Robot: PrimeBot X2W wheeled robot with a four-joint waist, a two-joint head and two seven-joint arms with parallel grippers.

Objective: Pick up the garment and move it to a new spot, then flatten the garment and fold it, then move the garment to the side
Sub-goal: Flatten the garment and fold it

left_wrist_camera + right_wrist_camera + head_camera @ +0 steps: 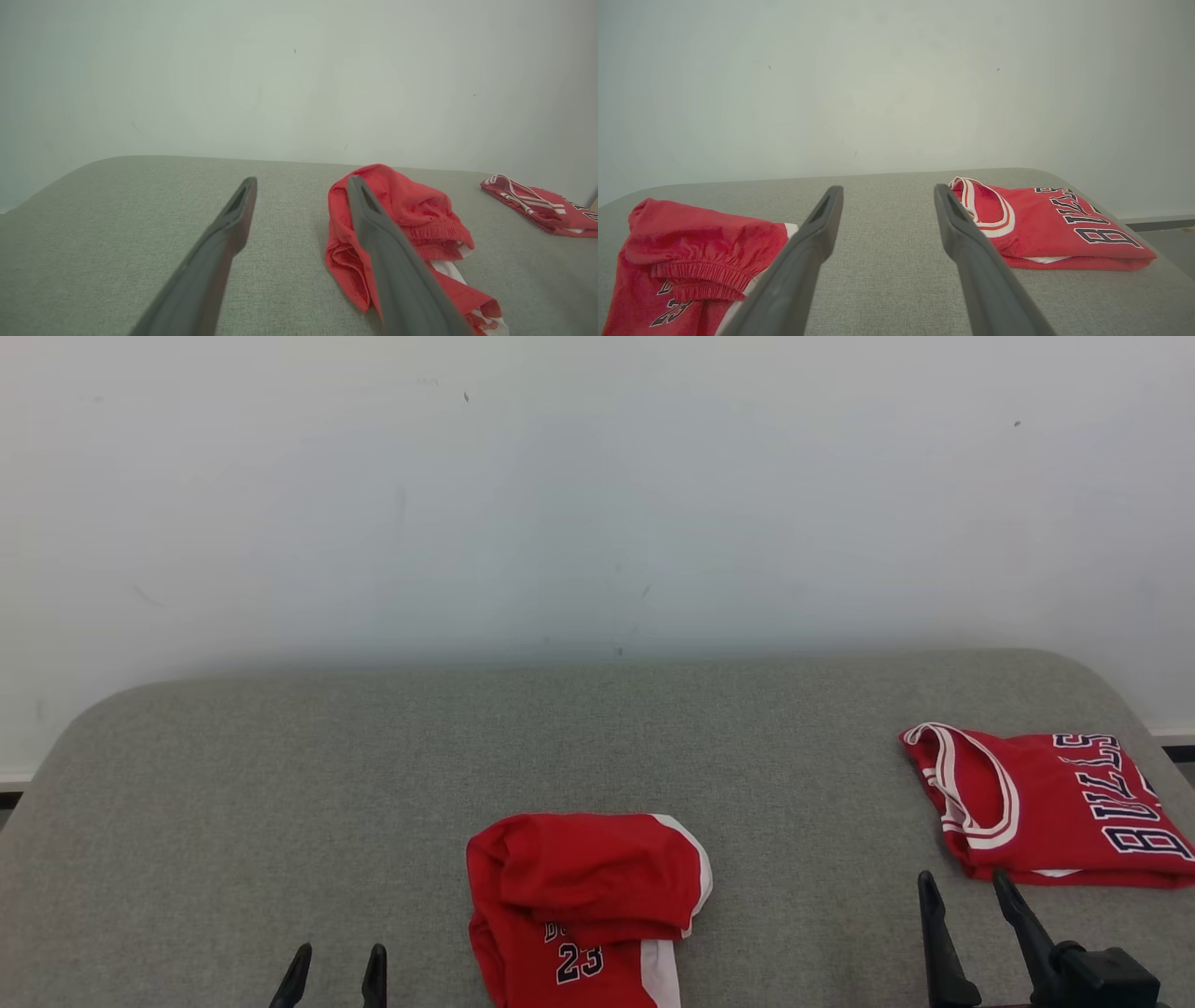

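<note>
Both pincers released, fingers spread, nothing between them; left gripper (338, 966) hovers at the near edge, right gripper (963, 896) just short of the folded jersey (1055, 803); the red shorts (583, 896) lie crumpled on the grey table (373, 756) between the two, touching neither; head view reads a 23 on them; left wrist view catches the gathered waistband (434, 231) instead.

red shorts (583, 896) with white side trim and a dark "23" lie crumpled at the near middle of the grey padded surface (373, 784), upper part folded over itself, elastic waistband bunched.
</note>
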